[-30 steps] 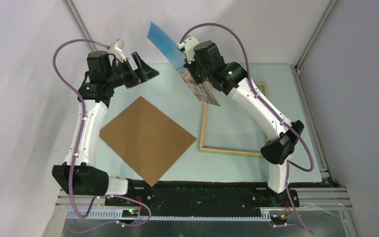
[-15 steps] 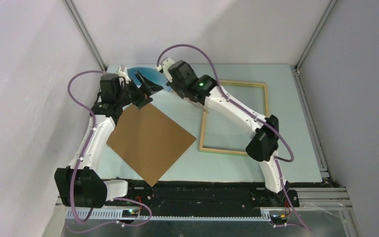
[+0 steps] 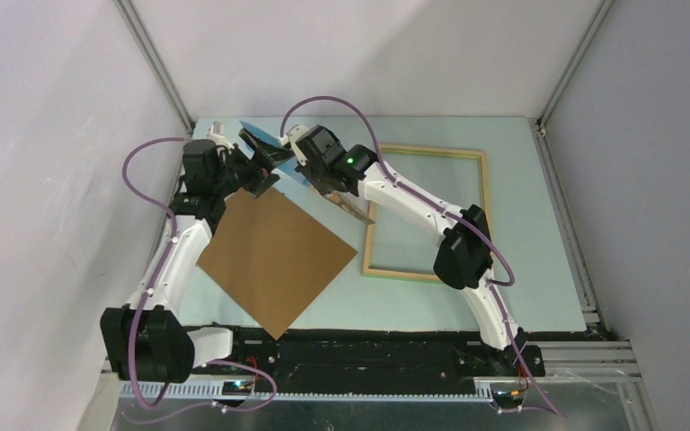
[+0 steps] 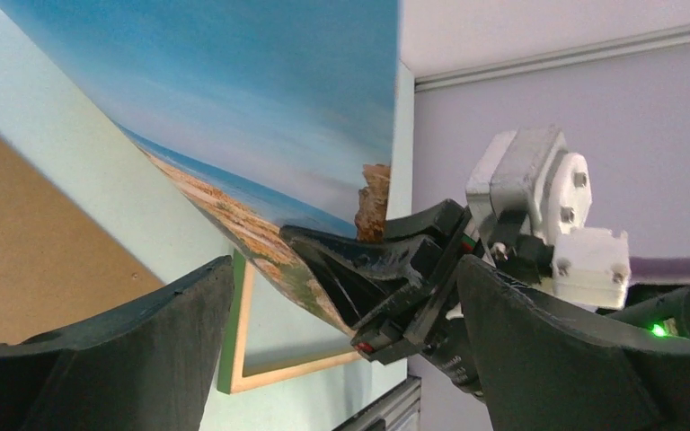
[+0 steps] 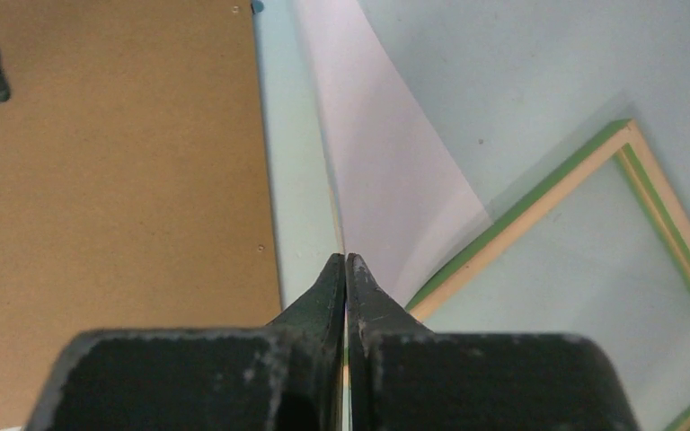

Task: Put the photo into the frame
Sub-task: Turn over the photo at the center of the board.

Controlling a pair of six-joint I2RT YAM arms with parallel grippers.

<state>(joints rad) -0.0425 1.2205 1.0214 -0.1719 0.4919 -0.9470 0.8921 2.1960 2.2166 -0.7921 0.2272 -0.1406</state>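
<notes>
Top view: right gripper (image 3: pixel 316 180) is clamped on the photo (image 3: pixel 292 169), which is held tilted on edge above the far-left part of the table (image 3: pixel 521 233). The photo's low corner is near the left rail of the frame (image 3: pixel 404 273). The frame lies flat, right of the brown board (image 3: pixel 274 256). Left gripper (image 3: pixel 265 160) sits just beside the photo's upper end.

Left wrist: fingers (image 4: pixel 126 350) are spread wide with nothing held. Beyond them is the print face showing blue sky, sea and scrub, the other gripper pinching its edge.

Right wrist: fingertips (image 5: pixel 334 274) are pressed shut on the photo's edge, its pale back curving away. Board to the left, frame to the right.
</notes>
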